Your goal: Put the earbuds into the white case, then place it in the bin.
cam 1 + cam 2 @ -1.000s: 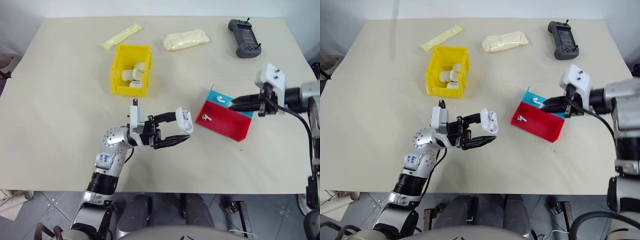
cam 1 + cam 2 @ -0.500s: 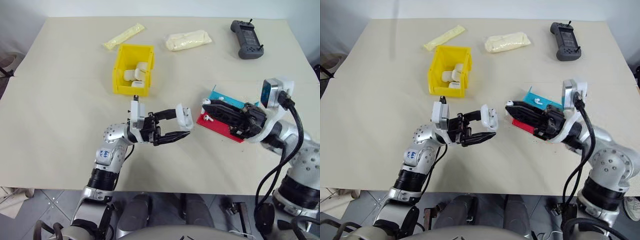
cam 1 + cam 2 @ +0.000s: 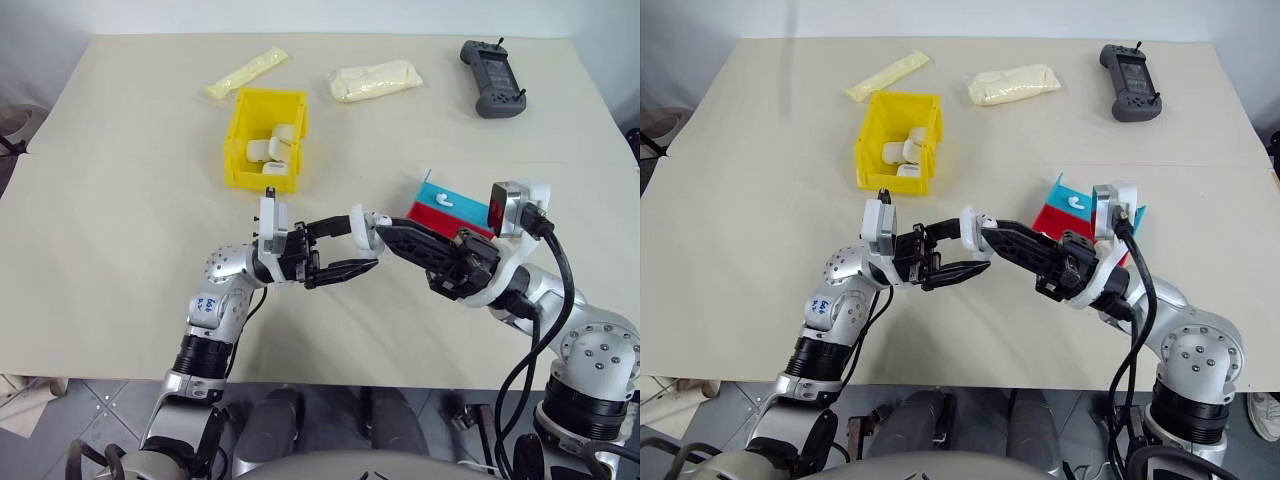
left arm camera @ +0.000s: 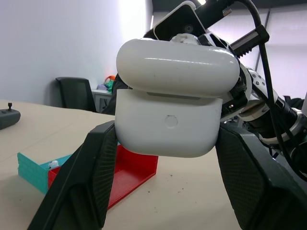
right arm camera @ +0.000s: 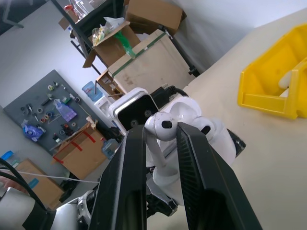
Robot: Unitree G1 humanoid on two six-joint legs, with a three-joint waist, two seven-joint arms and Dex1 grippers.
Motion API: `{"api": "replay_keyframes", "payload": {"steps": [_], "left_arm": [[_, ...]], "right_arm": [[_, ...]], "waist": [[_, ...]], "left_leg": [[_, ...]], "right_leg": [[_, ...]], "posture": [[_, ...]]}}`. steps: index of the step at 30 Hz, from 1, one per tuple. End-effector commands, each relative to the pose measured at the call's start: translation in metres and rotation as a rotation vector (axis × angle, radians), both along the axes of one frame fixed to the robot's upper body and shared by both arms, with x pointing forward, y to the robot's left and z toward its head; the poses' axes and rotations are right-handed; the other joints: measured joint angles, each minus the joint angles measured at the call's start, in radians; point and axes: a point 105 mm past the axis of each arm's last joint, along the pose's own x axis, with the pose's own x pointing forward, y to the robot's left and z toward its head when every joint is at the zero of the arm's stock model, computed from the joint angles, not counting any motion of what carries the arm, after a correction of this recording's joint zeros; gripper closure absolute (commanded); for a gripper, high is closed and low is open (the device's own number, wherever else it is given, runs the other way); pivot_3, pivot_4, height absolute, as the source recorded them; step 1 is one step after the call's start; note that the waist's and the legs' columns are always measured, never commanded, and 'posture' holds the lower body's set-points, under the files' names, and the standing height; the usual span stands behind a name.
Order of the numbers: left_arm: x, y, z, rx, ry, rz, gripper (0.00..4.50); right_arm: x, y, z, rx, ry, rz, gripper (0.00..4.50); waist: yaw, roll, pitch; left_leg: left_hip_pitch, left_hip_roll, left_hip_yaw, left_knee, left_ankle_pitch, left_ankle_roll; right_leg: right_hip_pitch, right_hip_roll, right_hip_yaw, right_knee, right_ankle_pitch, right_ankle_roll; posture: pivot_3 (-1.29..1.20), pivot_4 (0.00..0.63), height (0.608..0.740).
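Note:
My left gripper [image 3: 362,241] is shut on the white case [image 3: 367,222], held above the table with its lid open. In the left wrist view the case [image 4: 171,115] sits between the two black fingers [image 4: 91,177]. My right gripper [image 3: 384,232] has its tips right at the case and is shut on one of the earbuds [image 5: 160,125], which shows pinched between its fingers [image 5: 129,177]. Another earbud [image 3: 443,198] lies on the teal part of the red and teal tray [image 3: 452,208], behind the right arm. The yellow bin [image 3: 240,130] stands farther back on the left.
Several white items lie inside the bin. Two pale yellow packets [image 3: 243,72] [image 3: 375,78] and a black controller [image 3: 492,76] lie along the table's far side. The table's front edge runs just below both arms.
My right arm has swung from the tray leftward to the case, rolling its wrist as it came. The left gripper and the case stayed in place.

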Motion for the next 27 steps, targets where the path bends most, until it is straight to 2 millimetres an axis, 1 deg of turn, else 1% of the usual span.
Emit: {"api": "replay_keyframes", "payload": {"steps": [1,9,13,15,18,21,23,25,27], "left_arm": [[-0.004,0.001,0.012,-0.033,-0.043,-0.01,1.75],[-0.003,0.001,0.014,-0.035,-0.047,-0.006,1.75],[-0.002,0.001,0.015,-0.037,-0.049,-0.003,1.75],[-0.002,0.001,0.015,-0.039,-0.05,-0.003,1.75],[-0.002,0.0,0.015,-0.043,-0.052,-0.004,1.75],[-0.002,-0.001,0.015,-0.047,-0.053,-0.003,1.75],[0.0,-0.001,0.014,-0.05,-0.051,0.005,1.75],[0.001,0.001,0.012,-0.035,-0.058,0.012,1.75],[0.008,0.005,0.01,0.004,-0.065,0.056,1.75]], "right_arm": [[-0.004,0.002,-0.003,-0.019,-0.017,0.01,3.98],[-0.001,0.006,-0.016,-0.065,-0.038,-0.015,3.98],[0.003,0.004,-0.016,-0.062,-0.045,-0.024,3.98],[0.001,0.004,-0.014,-0.055,-0.042,-0.001,3.26],[-0.002,0.005,-0.01,-0.075,-0.079,0.015,2.38],[0.0,0.001,-0.001,-0.068,-0.112,-0.001,1.41],[0.001,-0.004,0.003,-0.075,-0.125,-0.008,0.85],[0.003,-0.012,0.002,-0.112,-0.133,-0.032,0.85],[0.005,-0.023,0.001,-0.146,-0.13,-0.059,0.85]], "waist": [[-0.001,0.0,0.0],[0.0,0.0,0.0],[0.0,0.0,0.0],[0.0,0.0,0.0],[0.0,0.0,0.0],[0.001,0.0,0.0],[0.001,0.0,0.0],[0.001,0.0,0.0],[0.002,0.0,0.0]], "left_leg": [[0.0,0.0,0.0,0.0,0.0,0.0],[0.0,0.0,0.0,0.0,0.0,0.0],[0.0,0.0,0.0,0.0,0.0,0.0],[0.0,0.0,0.0,0.0,0.0,0.0],[0.0,0.0,0.0,0.0,0.0,0.0],[0.0,0.0,0.0,0.0,0.0,0.0],[0.0,0.0,0.0,0.0,0.0,0.0],[0.0,0.0,0.0,0.0,0.0,0.0],[0.0,0.0,0.0,0.0,0.0,0.0]], "right_leg": [[0.0,0.0,0.0,0.0,0.0,0.0],[0.0,0.0,0.0,0.0,0.0,0.0],[0.0,0.0,0.0,0.0,0.0,0.0],[0.0,0.0,0.0,-0.001,0.0,0.0],[0.0,0.0,0.0,-0.001,0.0,0.0],[0.0,0.0,0.0,-0.001,0.0,0.0],[0.0,0.0,0.0,-0.001,0.0,0.0],[0.0,0.0,0.0,-0.001,0.0,0.0],[0.0,0.0,0.0,-0.001,0.0,0.0]], "posture": [[0.0,0.15,0.74],[0.0,0.15,0.74],[0.0,0.15,0.74],[0.0,0.15,0.74],[0.0,0.15,0.74],[0.0,0.15,0.74],[0.0,0.15,0.74],[0.0,0.15,0.74],[0.0,0.15,0.74]]}}
